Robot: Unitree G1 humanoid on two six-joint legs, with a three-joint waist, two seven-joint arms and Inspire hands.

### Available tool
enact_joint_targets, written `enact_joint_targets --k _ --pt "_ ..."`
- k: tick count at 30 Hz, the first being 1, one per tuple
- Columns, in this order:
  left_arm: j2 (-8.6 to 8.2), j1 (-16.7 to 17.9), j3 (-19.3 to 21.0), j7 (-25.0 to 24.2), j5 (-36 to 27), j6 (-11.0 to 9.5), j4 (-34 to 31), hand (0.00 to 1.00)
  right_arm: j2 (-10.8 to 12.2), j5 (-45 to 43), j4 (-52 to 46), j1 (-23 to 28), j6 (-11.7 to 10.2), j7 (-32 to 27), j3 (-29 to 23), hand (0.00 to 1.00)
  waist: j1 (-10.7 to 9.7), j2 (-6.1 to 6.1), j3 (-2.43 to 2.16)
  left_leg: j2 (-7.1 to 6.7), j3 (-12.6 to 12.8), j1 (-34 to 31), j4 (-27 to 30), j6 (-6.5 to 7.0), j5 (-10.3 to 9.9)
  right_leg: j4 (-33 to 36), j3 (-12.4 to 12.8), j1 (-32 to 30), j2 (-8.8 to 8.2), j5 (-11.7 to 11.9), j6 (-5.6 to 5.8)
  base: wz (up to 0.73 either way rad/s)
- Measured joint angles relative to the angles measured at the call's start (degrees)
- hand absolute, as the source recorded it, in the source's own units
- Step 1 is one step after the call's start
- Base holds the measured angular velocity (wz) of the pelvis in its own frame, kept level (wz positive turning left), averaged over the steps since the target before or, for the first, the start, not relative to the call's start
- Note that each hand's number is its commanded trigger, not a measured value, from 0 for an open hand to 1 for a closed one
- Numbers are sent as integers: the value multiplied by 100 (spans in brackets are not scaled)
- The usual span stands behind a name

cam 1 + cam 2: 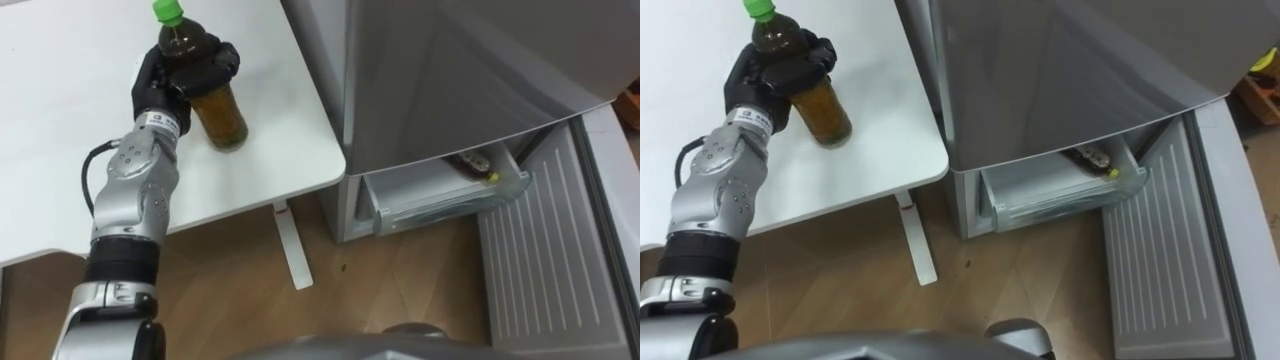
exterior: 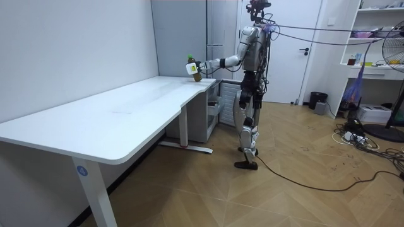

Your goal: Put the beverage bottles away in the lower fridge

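Brown bottle (image 1: pixel 220 115) clamped in our left hand (image 1: pixel 160 85) at the bench (image 1: pixel 60 120); a second bottle (image 1: pixel 473 162) already lies in the drawer (image 1: pixel 450 200).

So the layout: white flat-topped desk (image 1: pixel 60 150) takes up the left side, and the grey metal fridge (image 1: pixel 450 70) sits right beside its right-hand corner, just a narrow gap between them. The robot's left hand (image 1: pixel 165 80) is wrapped round a green-capped plastic bottle of brown drink (image 1: pixel 215 110), held over the desk near the edge closest to the fridge. Down low on the fridge, the clear plastic drawer (image 1: pixel 440 205) is pulled out toward the robot, with a second brown drink bottle (image 1: pixel 472 163) lying on its side in it. The ribbed lower fridge door (image 1: pixel 540 260) hangs open to the right of the drawer. In the room view the robot stands on the wooden floor (image 1: pixel 240 290) at the desk's far end, facing the fridge.
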Motion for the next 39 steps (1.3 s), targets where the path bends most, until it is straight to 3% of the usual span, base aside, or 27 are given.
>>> enact_joint_targets --k 11,20,26,30,39 --pt "-1 17 -68 113 133 11 -264 100 0 -9 98 -86 -3 130 10 0 3 -4 -5 1 -65 -158 70 0 0 0 -134 -89 -18 1 -1 4" --pt "-3 152 -209 53 163 41 -1711 100 -3 -58 84 -319 -80 105 3 0 123 -77 -6 -11 -295 -237 63 0 1 -2 -254 -123 -20 4 -5 5" --pt "-17 473 -695 -120 272 42 -2565 100 -1 71 80 -461 -138 -18 288 0 156 -89 -1 -8 -333 -234 68 -1 1 -16 -423 -44 -31 3 -4 14" --pt "-71 480 -1101 -339 279 41 -2655 100 -4 103 77 -488 -187 -97 537 0 277 -91 2 -7 -328 -201 83 -2 2 -40 -474 23 -36 3 -4 4" --pt "-260 479 -1512 -610 275 35 -2846 100 -12 -31 -37 -653 -204 -308 1145 0 506 -82 9 -8 -321 -512 221 5 16 -53 -474 -202 -35 13 -21 3"
